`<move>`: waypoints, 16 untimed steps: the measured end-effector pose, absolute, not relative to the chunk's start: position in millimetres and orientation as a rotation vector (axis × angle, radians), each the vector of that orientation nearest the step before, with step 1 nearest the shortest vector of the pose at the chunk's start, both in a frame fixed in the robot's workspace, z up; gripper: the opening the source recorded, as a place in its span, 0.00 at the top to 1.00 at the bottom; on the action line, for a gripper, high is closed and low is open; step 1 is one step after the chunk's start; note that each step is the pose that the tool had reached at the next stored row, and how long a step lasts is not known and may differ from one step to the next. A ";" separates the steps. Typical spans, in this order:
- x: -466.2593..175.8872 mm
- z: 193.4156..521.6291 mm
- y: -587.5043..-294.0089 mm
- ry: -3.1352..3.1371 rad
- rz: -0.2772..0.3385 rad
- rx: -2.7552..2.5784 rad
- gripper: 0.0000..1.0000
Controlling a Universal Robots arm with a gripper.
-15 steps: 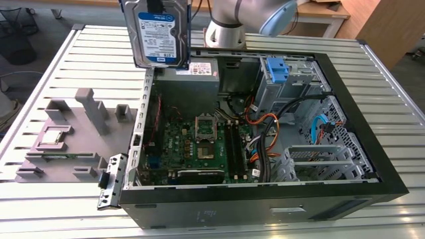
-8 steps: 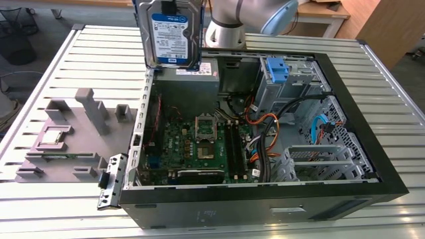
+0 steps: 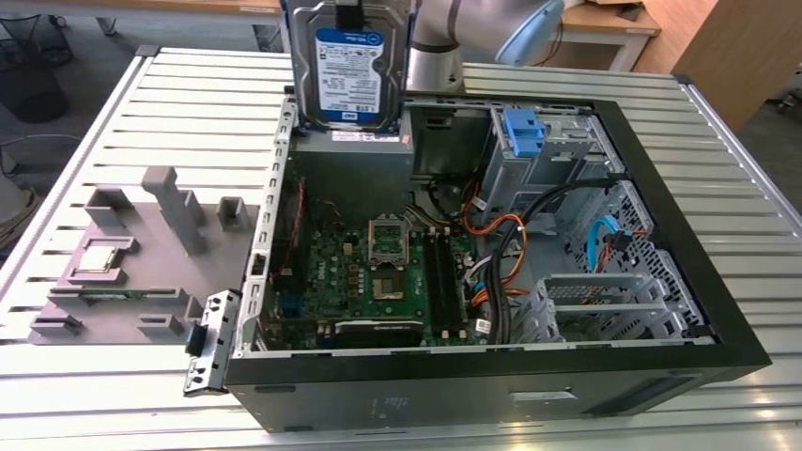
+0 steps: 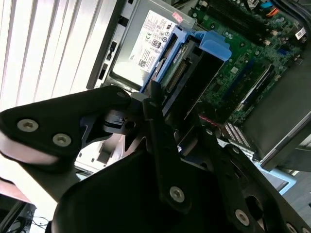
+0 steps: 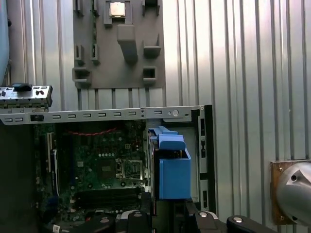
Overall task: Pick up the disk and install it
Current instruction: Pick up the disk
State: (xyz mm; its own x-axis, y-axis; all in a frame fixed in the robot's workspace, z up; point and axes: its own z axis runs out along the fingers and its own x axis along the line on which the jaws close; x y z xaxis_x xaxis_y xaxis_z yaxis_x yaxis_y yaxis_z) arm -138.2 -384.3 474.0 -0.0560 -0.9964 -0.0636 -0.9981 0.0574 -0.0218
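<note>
The disk is held upright at the far end of the open computer case, its long axis vertical and its short edges at top and bottom. In the exterior view the broad labelled face is turned toward the camera: smooth silver metal, rectangular, with a blue-and-white label across most of it. The lower short edge is pointed down at the grey power-supply box, directly beneath; whether they touch cannot be told. In both wrist views the disk is seen edge-on as a thin slab, framed by a bright blue plastic carrier with blocky moulded ends. The gripper is closed on the disk, its matt black bolted fingers clamped against the two flat faces at the upper end. The pale grey arm is seen behind the disk. Inside the case a green motherboard lies flat, studded with slots and a square socket, and a lone blue bracket sits in the metal drive cage toward the exterior view's right. The case rests on a ribbed, slatted metal table, beside a grey fixture plate with raised blocks.
</note>
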 end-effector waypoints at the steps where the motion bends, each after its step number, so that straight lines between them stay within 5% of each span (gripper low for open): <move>1: -135.0 474.0 -384.6 2.239 0.043 -2.115 0.65; 16: -85.4 474.0 -387.3 2.241 0.046 -2.117 0.65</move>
